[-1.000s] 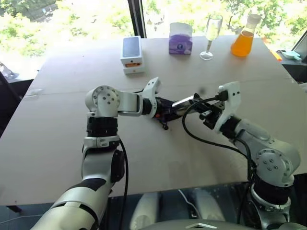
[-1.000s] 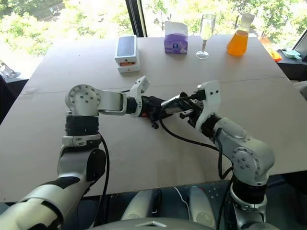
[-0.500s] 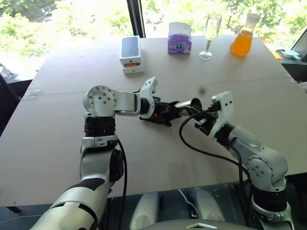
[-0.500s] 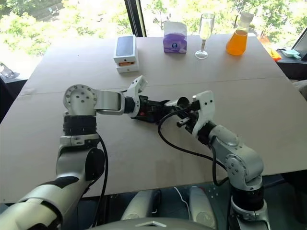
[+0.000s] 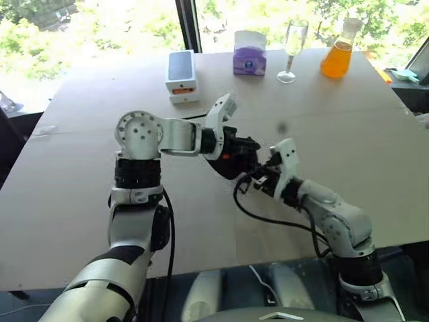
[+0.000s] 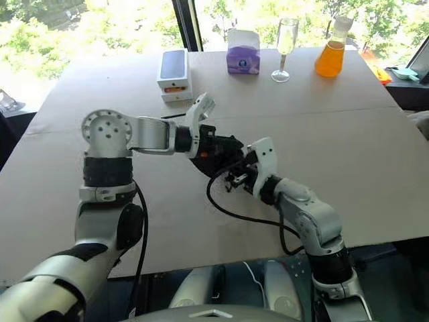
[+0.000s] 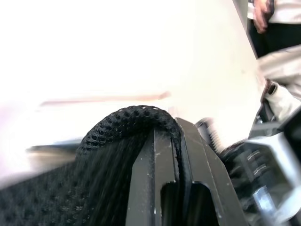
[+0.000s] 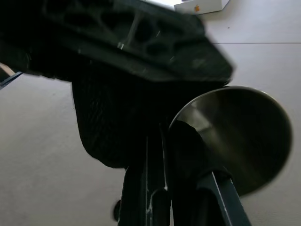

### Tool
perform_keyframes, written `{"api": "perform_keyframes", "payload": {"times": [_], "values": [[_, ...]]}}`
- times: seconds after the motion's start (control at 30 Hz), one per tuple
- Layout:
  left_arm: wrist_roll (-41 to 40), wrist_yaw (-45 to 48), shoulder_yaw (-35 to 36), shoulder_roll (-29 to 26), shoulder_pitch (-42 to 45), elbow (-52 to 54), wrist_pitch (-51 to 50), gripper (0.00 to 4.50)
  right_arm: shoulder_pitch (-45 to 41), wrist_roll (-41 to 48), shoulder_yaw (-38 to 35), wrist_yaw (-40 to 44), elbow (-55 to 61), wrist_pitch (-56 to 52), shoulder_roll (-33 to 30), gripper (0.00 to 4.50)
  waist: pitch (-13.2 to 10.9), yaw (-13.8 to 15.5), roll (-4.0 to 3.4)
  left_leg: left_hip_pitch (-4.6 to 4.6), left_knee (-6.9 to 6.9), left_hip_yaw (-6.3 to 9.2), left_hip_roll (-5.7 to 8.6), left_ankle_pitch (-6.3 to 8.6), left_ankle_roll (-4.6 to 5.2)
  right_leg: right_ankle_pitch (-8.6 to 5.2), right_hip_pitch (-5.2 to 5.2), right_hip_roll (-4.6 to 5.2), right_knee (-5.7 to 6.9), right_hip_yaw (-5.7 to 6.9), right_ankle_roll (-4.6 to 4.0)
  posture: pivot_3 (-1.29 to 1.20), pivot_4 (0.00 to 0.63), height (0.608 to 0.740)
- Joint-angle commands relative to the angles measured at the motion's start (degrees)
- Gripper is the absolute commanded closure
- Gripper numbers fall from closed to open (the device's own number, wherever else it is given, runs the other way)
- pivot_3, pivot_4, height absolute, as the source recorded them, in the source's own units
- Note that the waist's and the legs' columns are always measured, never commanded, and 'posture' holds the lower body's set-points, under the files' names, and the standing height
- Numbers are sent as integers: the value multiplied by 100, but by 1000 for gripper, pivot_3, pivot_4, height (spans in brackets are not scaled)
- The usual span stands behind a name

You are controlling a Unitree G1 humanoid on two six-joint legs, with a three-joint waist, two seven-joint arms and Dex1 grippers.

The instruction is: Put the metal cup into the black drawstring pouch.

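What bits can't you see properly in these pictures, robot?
- Metal cup: right wrist view; its base is hidden behind the black drawstring pouch and the right gripper's fingers, so how far in it sits is unclear.
- Pouch opening: eye views; covered by the left gripper.
- Phone box: print too small.

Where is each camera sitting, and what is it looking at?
Left and right eye views: on the head, looking down over the table; both arms show, left tool holding the black drawstring pouch.
Left wrist view: on the left wrist, looking along its fingers pinching the pouch.
Right wrist view: on the right wrist, its fingers gripping the metal cup.
Both wrist views share the pouch.
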State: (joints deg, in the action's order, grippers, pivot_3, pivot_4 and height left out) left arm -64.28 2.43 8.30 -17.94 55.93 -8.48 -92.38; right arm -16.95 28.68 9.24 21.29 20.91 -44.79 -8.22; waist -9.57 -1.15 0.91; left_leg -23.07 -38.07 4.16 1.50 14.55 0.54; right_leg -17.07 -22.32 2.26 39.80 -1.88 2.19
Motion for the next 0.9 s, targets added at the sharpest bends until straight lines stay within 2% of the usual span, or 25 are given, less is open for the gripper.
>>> {"api": "perform_keyframes", "payload": {"times": [0.03,0.17,0.33,0.47,0.53,0.7,0.8,0.9], "values": [[145,202,-90,-49,-154,446,-5,4500,-120,473,-308,127,46,-20,215,4427,-1,-3,-1,2,3,1,-5,-1,-1,0,-2,-7,2,0,0,0,150,740],[432,391,-171,-48,-356,694,206,4500,-85,975,-581,376,48,-1,347,4427,-1,7,-1,-1,5,0,-4,-2,-3,0,-5,-8,0,-5,0,0,150,740],[550,738,100,20,-572,707,430,4500,-125,952,-701,341,12,58,279,4427,-2,21,-2,-4,4,0,-3,-2,-2,0,-7,-6,-1,-4,0,0,150,740],[1203,1630,-394,-831,-1143,1010,1404,4500,-49,570,-762,207,110,221,-67,4427,-3,-48,-4,-3,13,-13,-6,-2,-3,0,-19,-10,3,-22,-1,0,150,740],[1509,2306,-721,-1448,-1309,1026,1808,4500,14,493,-838,198,247,225,-302,4427,-4,-87,-4,2,27,-27,-6,-4,-6,0,-27,-12,4,-36,-1,0,150,740],[2263,3754,-1348,-2431,-1375,863,2848,4500,140,544,-965,209,444,202,-590,4427,-5,-71,-4,1,44,-37,-7,-5,-7,0,-35,-12,-7,-44,-2,0,150,740],[2691,4508,-1617,-2716,-1336,732,3497,4500,149,585,-1001,187,518,186,-620,4427,-5,-71,-4,0,50,-42,-7,-4,-6,0,-35,-9,-14,-46,-2,0,150,740],[2676,4836,-1289,-2362,-1465,684,4246,4500,81,912,-1127,94,587,153,-362,4427,-6,-76,-4,0,52,-45,-9,-4,-5,0,-37,-9,-13,-48,-2,0,150,740]]}}
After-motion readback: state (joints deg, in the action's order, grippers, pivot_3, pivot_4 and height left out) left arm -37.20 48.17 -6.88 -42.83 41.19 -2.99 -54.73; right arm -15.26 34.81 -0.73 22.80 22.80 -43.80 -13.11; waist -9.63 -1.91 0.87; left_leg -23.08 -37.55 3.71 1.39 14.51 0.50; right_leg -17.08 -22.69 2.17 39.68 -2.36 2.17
